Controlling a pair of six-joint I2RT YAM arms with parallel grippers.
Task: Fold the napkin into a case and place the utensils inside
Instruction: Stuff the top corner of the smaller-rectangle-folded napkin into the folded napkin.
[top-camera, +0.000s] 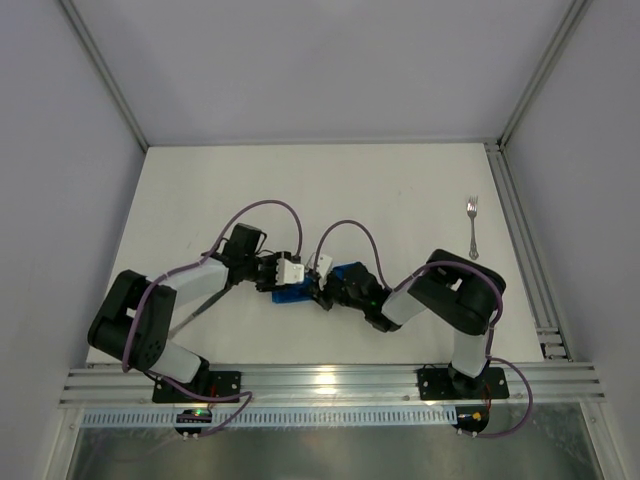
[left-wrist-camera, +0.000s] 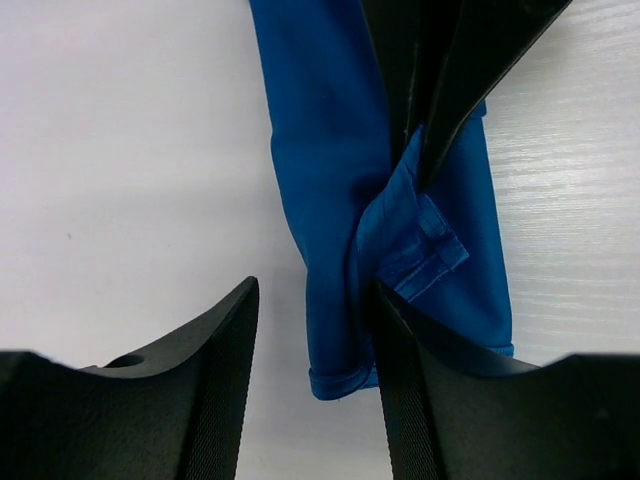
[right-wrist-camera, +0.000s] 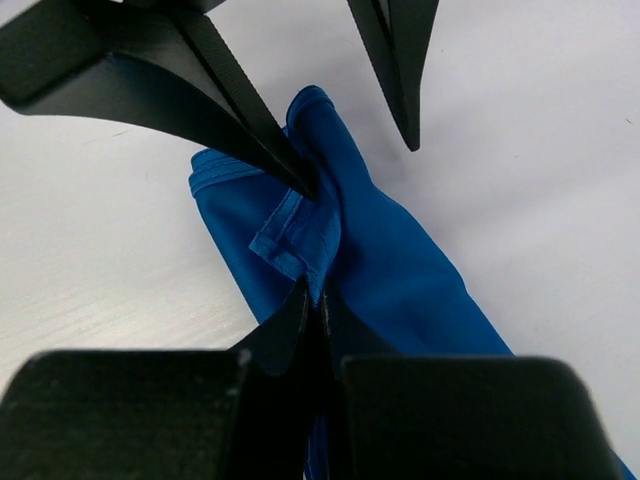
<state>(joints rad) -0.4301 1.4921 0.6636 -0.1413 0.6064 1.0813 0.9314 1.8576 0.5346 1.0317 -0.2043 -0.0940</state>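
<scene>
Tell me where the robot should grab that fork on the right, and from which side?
Grip the fork across the middle of its handle, coming straight down from above and straddling its narrow width. It lies flat and alone on the table, tines pointing toward the far side. The right gripper is nearer, but is shut on the napkin.

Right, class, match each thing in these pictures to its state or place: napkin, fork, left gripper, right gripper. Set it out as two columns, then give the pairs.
Things
1. napkin
2. fork
3. left gripper
4. right gripper

States or places
A. jaws closed, pinching a fold of the blue cloth
B. lying alone at the far right of the table
C. jaws apart
D. gathered into a narrow blue strip

Pairs: 1-D, 2-B, 3-C, 4-A
</scene>
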